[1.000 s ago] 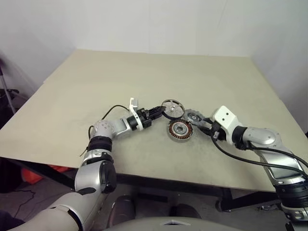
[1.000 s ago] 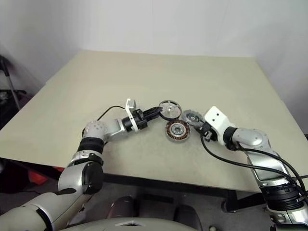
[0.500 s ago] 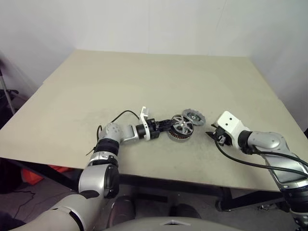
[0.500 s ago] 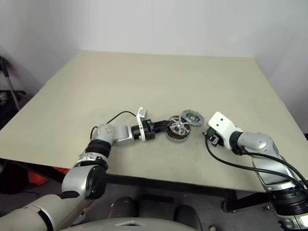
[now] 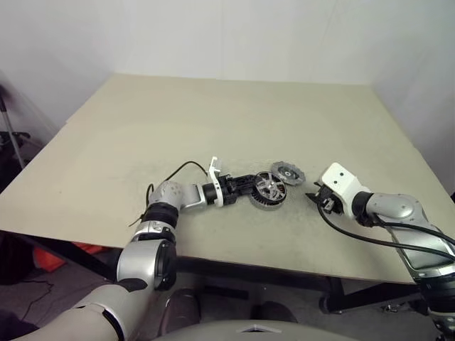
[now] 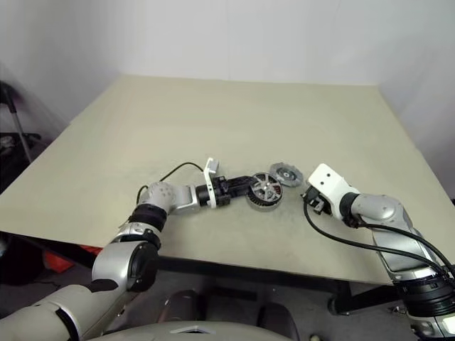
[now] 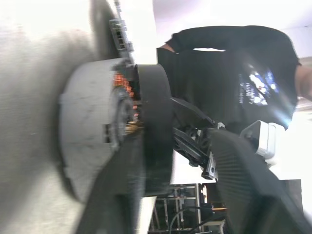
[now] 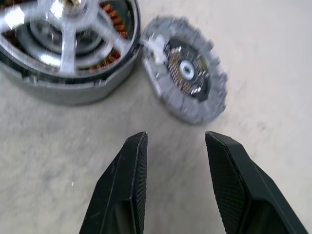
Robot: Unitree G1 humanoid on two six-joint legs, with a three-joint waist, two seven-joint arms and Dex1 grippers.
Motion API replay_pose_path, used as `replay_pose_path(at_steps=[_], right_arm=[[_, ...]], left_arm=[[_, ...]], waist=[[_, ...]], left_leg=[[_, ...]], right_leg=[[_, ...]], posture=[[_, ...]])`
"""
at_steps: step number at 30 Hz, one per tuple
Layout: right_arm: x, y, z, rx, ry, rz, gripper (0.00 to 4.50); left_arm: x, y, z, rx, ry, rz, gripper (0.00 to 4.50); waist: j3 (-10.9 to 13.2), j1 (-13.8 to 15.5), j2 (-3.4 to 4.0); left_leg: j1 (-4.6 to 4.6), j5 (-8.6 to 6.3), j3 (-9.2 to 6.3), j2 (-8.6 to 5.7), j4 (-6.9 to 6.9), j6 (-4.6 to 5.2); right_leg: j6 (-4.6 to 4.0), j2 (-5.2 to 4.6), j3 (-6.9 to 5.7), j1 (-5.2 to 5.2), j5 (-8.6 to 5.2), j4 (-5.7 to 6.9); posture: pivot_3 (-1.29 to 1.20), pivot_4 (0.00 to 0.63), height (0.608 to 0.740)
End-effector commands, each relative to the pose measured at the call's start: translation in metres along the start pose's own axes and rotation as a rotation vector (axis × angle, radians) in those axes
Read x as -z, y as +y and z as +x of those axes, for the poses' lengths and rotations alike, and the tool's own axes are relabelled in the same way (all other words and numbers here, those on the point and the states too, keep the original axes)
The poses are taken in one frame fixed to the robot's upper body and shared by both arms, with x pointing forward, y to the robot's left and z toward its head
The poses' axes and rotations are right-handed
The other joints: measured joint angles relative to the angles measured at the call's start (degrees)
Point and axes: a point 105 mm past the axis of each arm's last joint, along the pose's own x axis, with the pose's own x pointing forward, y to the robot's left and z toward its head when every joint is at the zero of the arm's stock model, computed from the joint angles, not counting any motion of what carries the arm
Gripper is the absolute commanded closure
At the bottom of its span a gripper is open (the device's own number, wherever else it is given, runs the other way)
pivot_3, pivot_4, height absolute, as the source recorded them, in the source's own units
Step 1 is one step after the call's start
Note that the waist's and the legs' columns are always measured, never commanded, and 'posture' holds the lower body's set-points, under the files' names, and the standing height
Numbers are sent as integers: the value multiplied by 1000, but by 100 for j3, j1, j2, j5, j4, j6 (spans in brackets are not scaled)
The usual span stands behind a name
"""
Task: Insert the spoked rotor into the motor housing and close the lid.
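Spoked rotor (image 5: 270, 186) inside motor housing (image 5: 264, 202)

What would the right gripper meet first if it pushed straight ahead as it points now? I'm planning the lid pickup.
Probably the grey toothed lid: it lies on the table straight beyond the open right gripper, with the motor housing off to one side.

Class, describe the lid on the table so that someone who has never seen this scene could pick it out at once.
Start at the beige table, then its near middle, where the motor housing sits with the spoked rotor on it. The lid lies flat just beyond, towards the right gripper: a smaller grey disc with a toothed edge, no spokes or copper windings.
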Motion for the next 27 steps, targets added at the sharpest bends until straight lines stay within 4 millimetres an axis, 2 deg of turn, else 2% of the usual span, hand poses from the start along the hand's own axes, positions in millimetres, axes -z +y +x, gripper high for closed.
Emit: replay_pose_path(at_steps=[1,6,10,14,22,24,27], right_arm=[[-20,-11,-5,46,-75,-32,2616],[-24,-12,-4,48,-92,-38,2616],[-40,-5,-2,16,-154,-33,2616],[-52,10,8,-34,-204,-8,2616],[-61,43,32,-130,-239,28,2616],[-59,54,40,-163,-239,75,2616],[-40,69,57,-192,-187,148,2616]], left_arm=[[-13,-3,-8,-18,-32,48,2167],[-25,-5,-19,-23,-73,66,2167],[-26,-1,-32,-46,-90,85,2167],[-30,0,-41,-64,-124,110,2167],[-44,6,-55,-124,-212,140,2167],[-45,9,-58,-141,-220,139,2167],[-45,13,-62,-160,-230,138,2167]], waist=[[0,-2,0],[0,-17,0],[0,-25,0],[0,-23,0],[0,-24,0],[1,-26,-1],[1,-32,-1]], left_leg=[[8,-3,0,1,-1,-7],[6,-8,0,2,-5,-20],[-5,-1,1,1,-6,3],[-12,-1,1,3,-10,3],[-13,1,1,2,-9,-2],[-13,-6,2,2,-10,-15],[-13,-3,1,3,-11,-30]], right_leg=[[0,0,0,6,0,0],[1,1,0,0,0,1],[0,1,0,-10,0,-1],[0,2,-1,-19,-1,0],[0,1,-1,-19,-1,1],[0,1,0,-19,-1,0],[0,2,-1,-21,-1,0]], posture=[[0,0,740],[0,0,740],[0,0,740],[0,0,740],[0,0,740],[0,0,740],[0,0,740]])
